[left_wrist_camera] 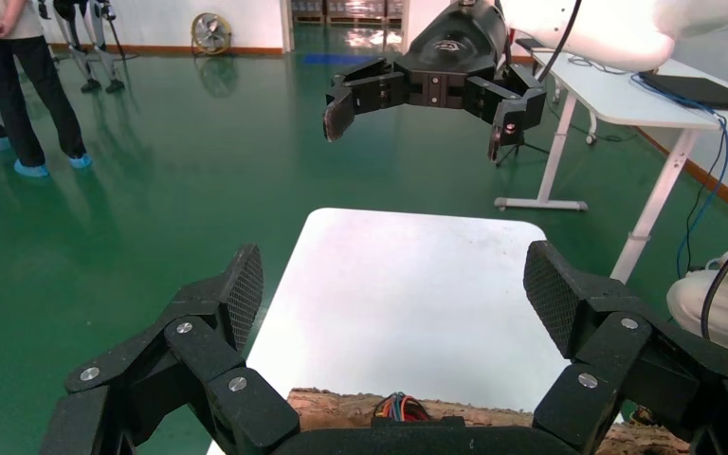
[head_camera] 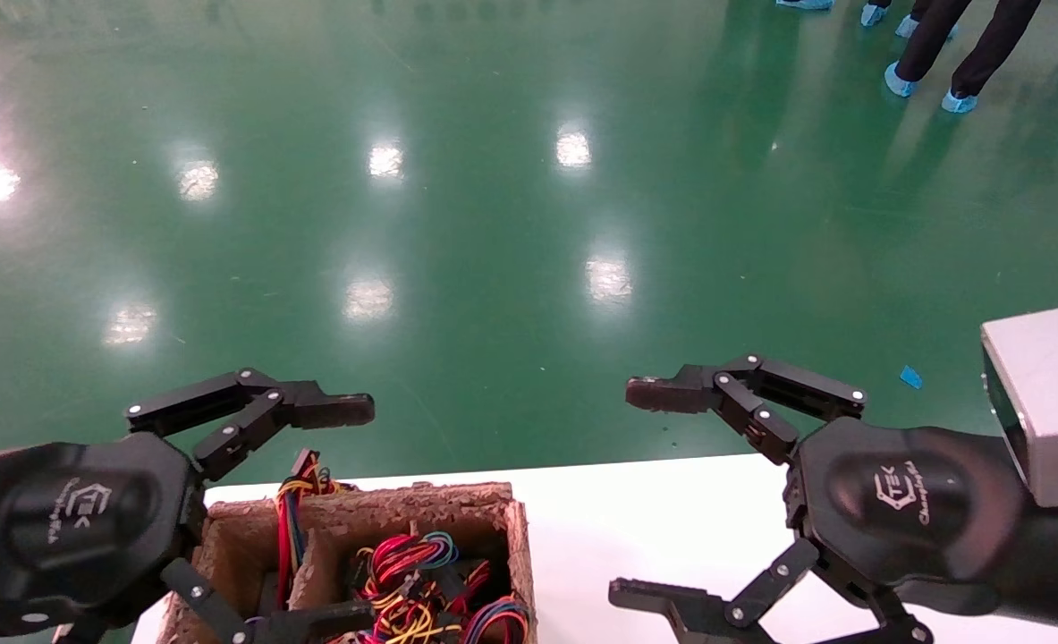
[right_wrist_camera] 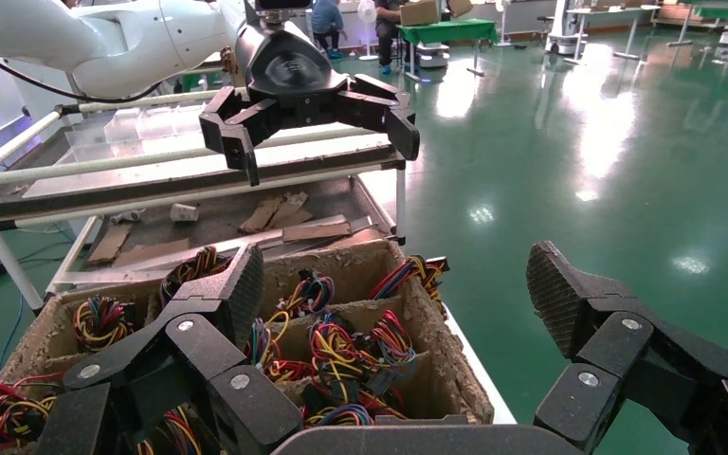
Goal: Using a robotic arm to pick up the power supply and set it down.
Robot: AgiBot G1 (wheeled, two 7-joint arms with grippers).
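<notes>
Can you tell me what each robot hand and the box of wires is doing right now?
left gripper: open, holding nothing, raised over the crate.
right gripper: open, holding nothing, over the white table's far edge.
brown crate: on the white table, open on top, compartments filled with coloured wire bundles.
power supply: its metal box is not clearly visible; only wires show.
</notes>
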